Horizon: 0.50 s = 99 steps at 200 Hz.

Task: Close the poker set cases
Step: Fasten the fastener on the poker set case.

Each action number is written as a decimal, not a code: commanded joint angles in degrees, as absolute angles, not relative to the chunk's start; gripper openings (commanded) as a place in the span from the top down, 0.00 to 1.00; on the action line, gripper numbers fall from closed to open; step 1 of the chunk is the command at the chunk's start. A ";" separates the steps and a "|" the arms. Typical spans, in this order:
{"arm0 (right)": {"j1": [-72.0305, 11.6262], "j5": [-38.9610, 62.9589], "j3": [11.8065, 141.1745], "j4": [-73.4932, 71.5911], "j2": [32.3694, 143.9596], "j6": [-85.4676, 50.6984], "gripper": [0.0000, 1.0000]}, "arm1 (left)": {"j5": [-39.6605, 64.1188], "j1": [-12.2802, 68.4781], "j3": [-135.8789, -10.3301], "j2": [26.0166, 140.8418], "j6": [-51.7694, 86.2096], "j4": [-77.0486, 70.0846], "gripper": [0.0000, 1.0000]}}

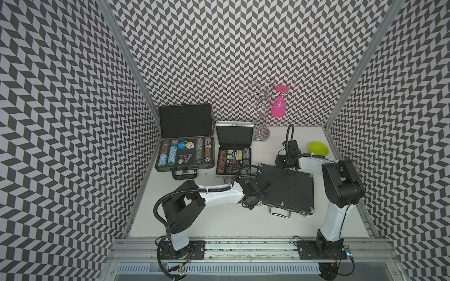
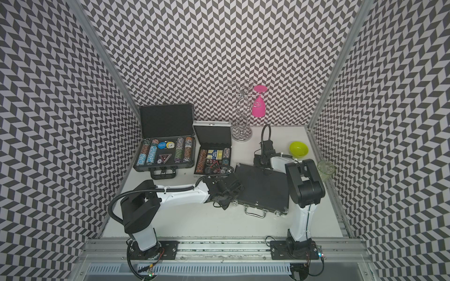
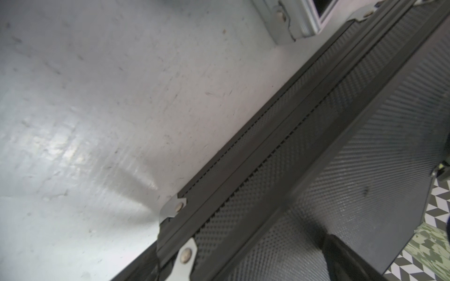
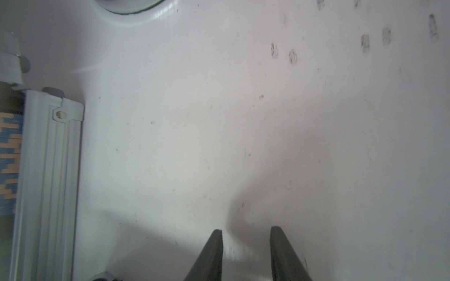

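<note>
Black closed case (image 1: 288,188) lies on the surface (image 1: 219,219). Beyond its far-left corner, silver case (image 1: 218,160) and large case (image 1: 186,121) stand open. Both left jaws and right jaws stand apart, empty, beside it. Likely next: push silver lid (image 1: 234,136) down.

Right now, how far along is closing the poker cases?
Done: the black textured flat case lies shut. In hand: nothing gripped; left tool open at its edge, right tool open over the white table. Remaining: the large black chip-filled case and the small silver case, lids upright.
</note>
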<state>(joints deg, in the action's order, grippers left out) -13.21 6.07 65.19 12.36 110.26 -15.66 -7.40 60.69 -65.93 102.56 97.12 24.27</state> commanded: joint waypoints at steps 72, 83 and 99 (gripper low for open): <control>-17.08 6.67 70.75 33.23 101.71 -12.48 0.35 | -5.84 48.38 -58.63 86.30 68.29 16.63 0.01; -18.81 5.20 70.66 34.37 99.41 -12.70 0.34 | -3.30 46.03 -58.89 85.54 61.04 15.07 0.01; -22.02 2.88 69.47 35.59 95.77 -12.82 0.33 | 2.94 42.07 -60.85 87.18 50.06 15.40 0.01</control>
<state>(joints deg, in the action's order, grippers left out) -17.65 5.67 69.80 30.81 101.69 -14.00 -3.84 45.89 -59.22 86.26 69.38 17.98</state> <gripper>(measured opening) 0.661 0.993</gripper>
